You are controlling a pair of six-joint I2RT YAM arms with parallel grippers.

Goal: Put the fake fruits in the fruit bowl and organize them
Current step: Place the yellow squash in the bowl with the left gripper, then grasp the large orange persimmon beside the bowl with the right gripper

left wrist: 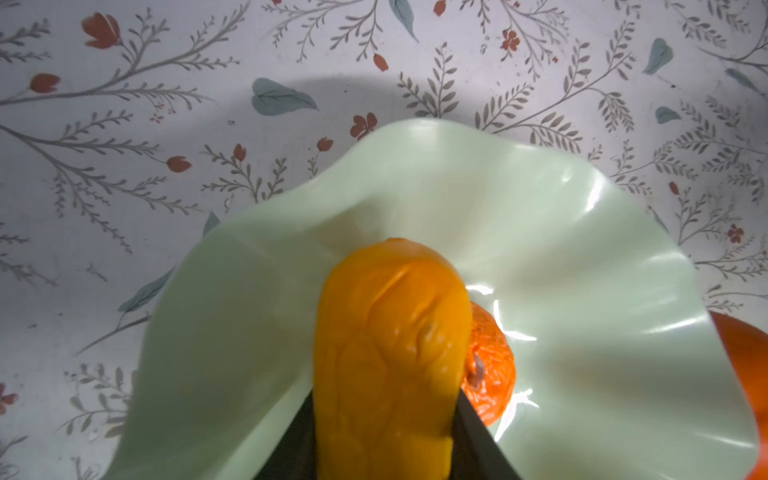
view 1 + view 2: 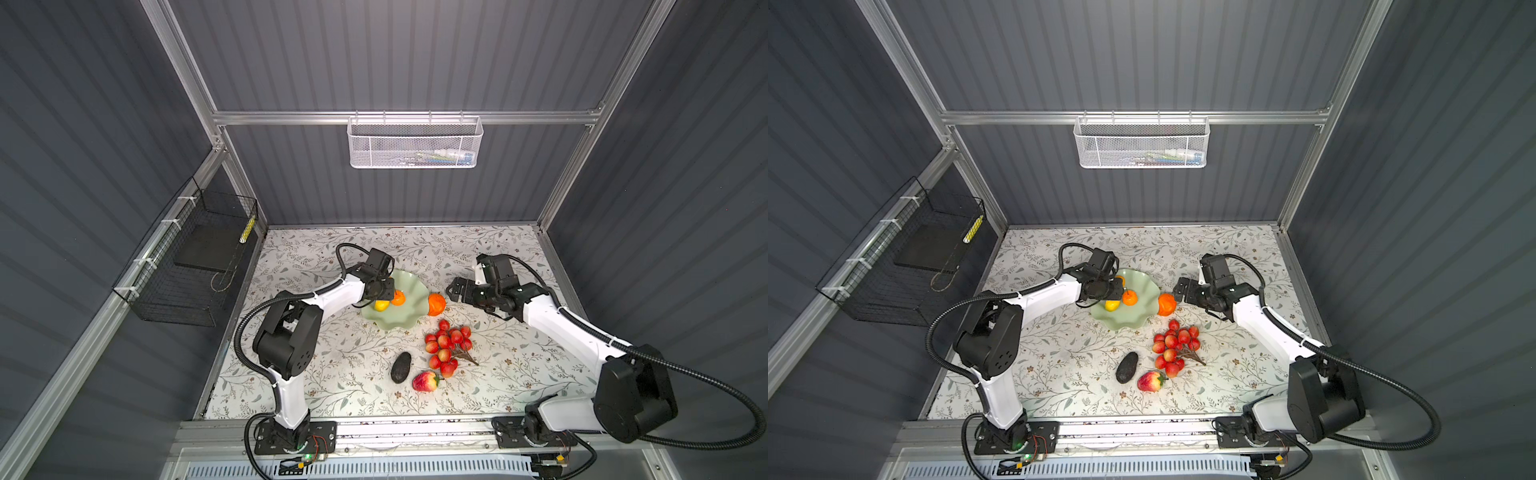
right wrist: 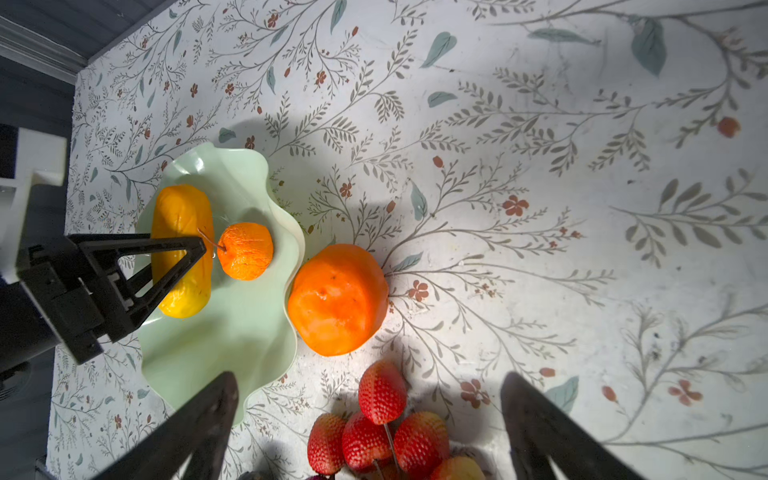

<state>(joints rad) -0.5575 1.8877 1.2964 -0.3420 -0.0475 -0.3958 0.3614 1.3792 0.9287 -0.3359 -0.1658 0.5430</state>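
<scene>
Right, from my seat the biggest thing is the room itself: dark grey ribbed walls [image 2: 395, 54] in a silver metal frame [image 2: 399, 117], closing in three sides of the surface [image 2: 519, 374]. That surface has a pale cloth printed with twigs, leaves and small red flowers.

A black wire basket [image 2: 183, 266] hangs on the left wall, with a dark flat slab in it and a thin yellowish stick I cannot identify. A white mesh basket [image 2: 415, 143] hangs on the back rail. Its contents are too blurred for me to name.

The bowl [image 2: 409, 316] sits mid-surface. The left end effector [image 2: 384, 296] is over it, clenched on the long yellow fruit [image 1: 390, 353]. In both top views it covers most of that fruit, and I cannot tell whether the fruit bears on the bowl.

The right end effector [image 2: 449, 291] hangs released with its jaws apart, just beside the large orange [image 2: 436, 304]. That orange sits on the cloth against the bowl's rim.

The bunch of red fruits [image 2: 446, 347] lies near the bowl on the cloth. It is cut off at the edge of the right wrist view. The avocado [image 2: 400, 367] and the strawberry [image 2: 425, 381] lie just beside each other, nearer the arm bases.

The small orange [image 3: 245, 251] is inside the bowl, next to the yellow fruit.
</scene>
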